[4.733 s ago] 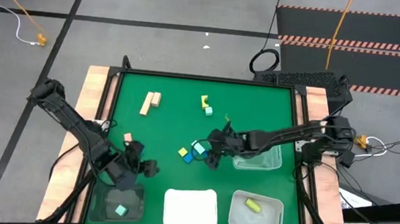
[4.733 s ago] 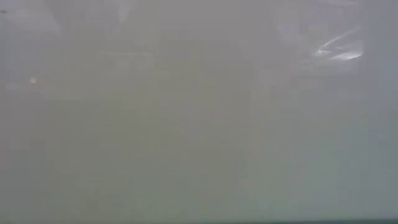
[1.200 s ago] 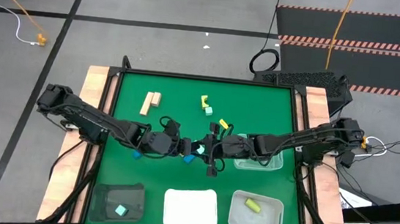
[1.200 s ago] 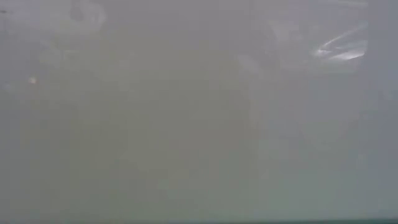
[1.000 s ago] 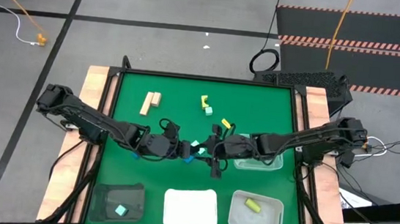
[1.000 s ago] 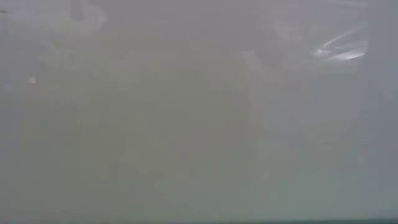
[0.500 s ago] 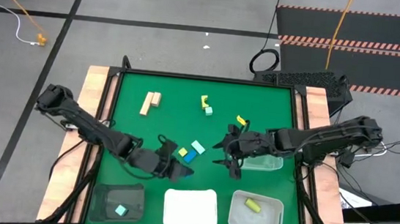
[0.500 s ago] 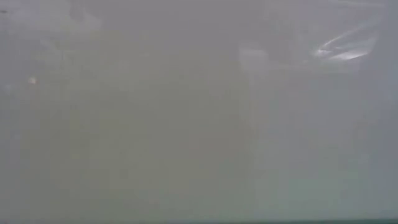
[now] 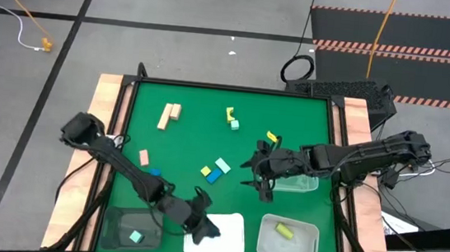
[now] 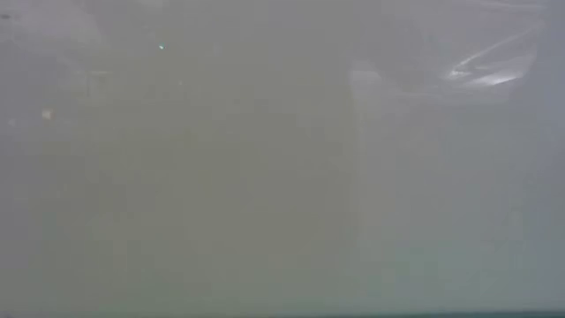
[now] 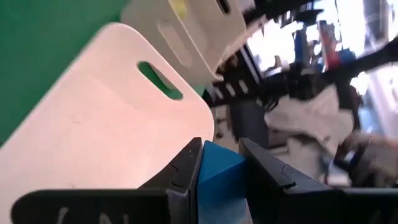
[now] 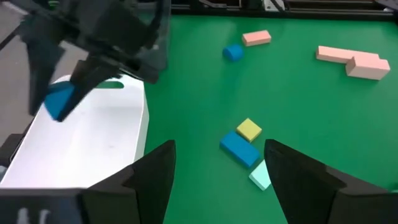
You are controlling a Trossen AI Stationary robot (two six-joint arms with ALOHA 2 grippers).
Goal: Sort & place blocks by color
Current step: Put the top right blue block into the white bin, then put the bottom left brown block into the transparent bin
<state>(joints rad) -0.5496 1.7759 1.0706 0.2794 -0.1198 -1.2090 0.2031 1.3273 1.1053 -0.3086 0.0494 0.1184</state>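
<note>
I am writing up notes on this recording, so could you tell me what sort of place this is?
Probably a robotics lab or workshop: a green work table on bare grey floor, loose cables around it, and striped hazard tape beyond.

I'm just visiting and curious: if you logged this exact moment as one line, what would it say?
left pincer: shut on blue block, over white tray | right pincer: open, empty, beside clear bin | step: blue block not yet dropped

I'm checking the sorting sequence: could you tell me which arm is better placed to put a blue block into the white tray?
The left: the left gripper is shut on a blue block right over the white tray. The right gripper is open and empty, beside the clear bin.
</note>
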